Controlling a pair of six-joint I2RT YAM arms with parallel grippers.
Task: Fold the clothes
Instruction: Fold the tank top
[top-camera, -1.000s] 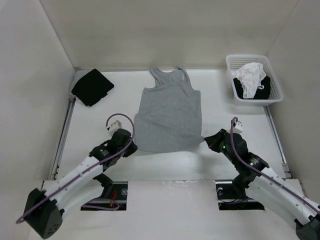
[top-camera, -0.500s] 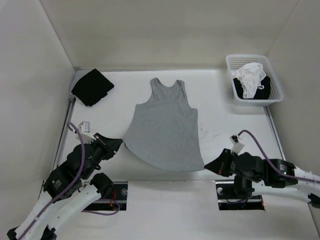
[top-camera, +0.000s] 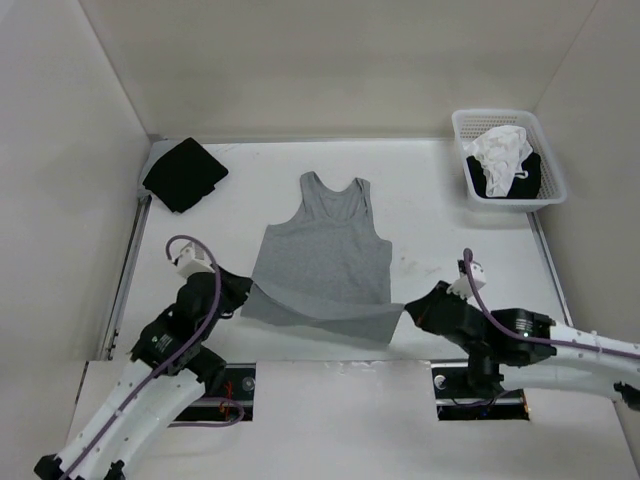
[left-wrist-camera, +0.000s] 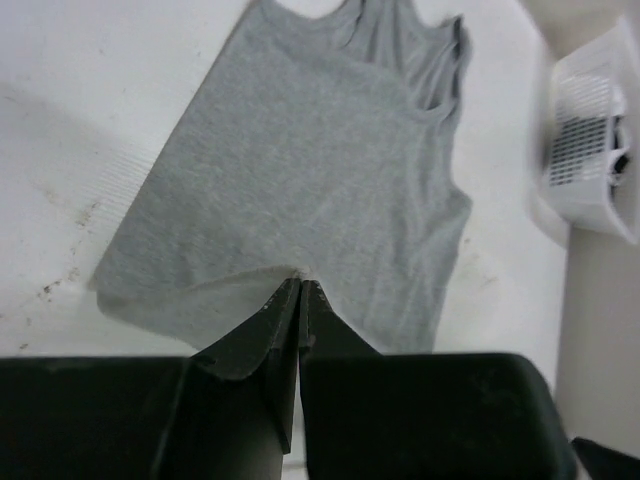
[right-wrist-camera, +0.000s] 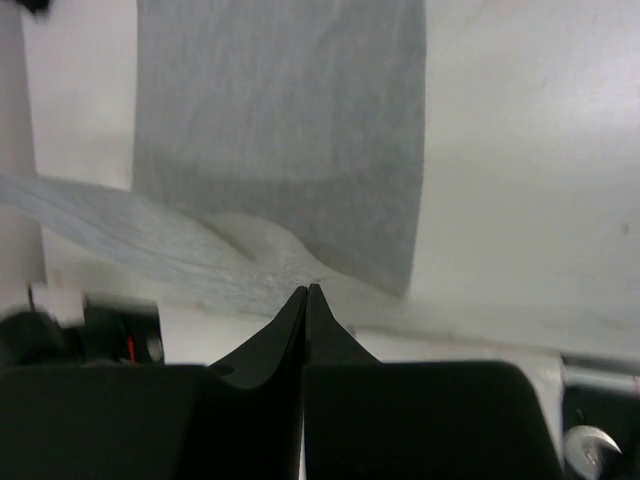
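In the top view, the light grey tank top (top-camera: 322, 250) was seen spread at the middle of the table (top-camera: 200, 235), its straps turned toward the far edge and its hem toward the near edge. The hem was held up off the surface as a darker, stretched band between the two arms. The left gripper (top-camera: 243, 293) was clamped on the hem's left corner and the right gripper (top-camera: 404, 312) on its right corner. A black cloth (top-camera: 185, 173) was seen at the far left corner, and a white basket (top-camera: 516, 203) with a white garment (top-camera: 500, 147) and a black garment (top-camera: 505, 184) at the far right corner. In the left wrist view, the fingers were pressed together on the grey fabric's edge, with the rest of the top lying flat beyond. In the right wrist view, the fingers were likewise pinched shut on a puckered fold of the hem.
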